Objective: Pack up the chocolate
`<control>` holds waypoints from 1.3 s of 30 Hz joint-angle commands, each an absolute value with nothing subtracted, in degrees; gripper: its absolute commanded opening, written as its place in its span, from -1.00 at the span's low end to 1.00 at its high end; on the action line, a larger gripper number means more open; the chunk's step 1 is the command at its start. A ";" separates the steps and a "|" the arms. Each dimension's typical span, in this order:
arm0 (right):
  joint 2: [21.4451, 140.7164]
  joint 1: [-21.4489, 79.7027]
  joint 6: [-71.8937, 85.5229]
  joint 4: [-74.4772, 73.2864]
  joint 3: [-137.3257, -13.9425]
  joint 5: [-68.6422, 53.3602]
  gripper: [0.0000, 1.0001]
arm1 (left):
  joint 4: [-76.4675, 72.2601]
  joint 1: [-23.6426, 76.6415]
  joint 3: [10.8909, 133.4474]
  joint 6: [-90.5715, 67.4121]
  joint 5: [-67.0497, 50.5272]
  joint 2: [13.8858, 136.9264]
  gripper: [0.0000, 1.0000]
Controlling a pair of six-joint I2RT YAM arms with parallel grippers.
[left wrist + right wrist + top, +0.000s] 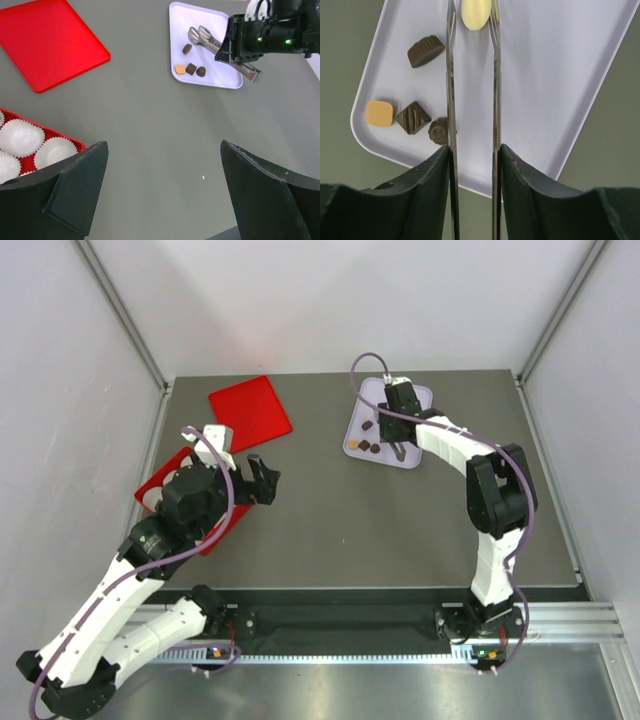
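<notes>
Several small chocolates lie on a white tray (412, 430) at the back right. In the right wrist view these are a dark dome (425, 50), a tan square (379, 113), a dark ridged square (413, 117) and a dark round one (439, 131). My right gripper (472, 150) is shut on metal tongs (451, 90) above the tray (555, 75). The tong tips are still open around a pale cream oval piece (476, 14). The gripper (402, 400) and tongs (210, 40) also show in the other views. My left gripper (165, 150) is open and empty, next to the red box (60, 134).
The red box (160, 485) at the left holds white fluted paper cups (20, 137). A flat red lid (250, 412) lies behind it on the grey table. White walls enclose the table on three sides.
</notes>
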State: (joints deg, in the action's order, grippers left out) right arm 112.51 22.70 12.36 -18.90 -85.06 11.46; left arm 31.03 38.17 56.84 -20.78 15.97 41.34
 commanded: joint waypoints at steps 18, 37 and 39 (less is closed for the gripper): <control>108.81 22.06 8.17 -21.00 -88.07 13.89 -0.38 | 32.08 38.06 66.79 -20.57 16.09 41.83 0.97; 95.18 30.82 17.05 -13.46 -82.00 0.44 -0.48 | 36.57 38.14 81.47 -26.10 7.56 47.73 0.97; 96.06 33.91 18.71 -12.57 -82.88 0.88 -0.48 | 35.60 38.14 81.48 -26.80 6.42 46.94 0.97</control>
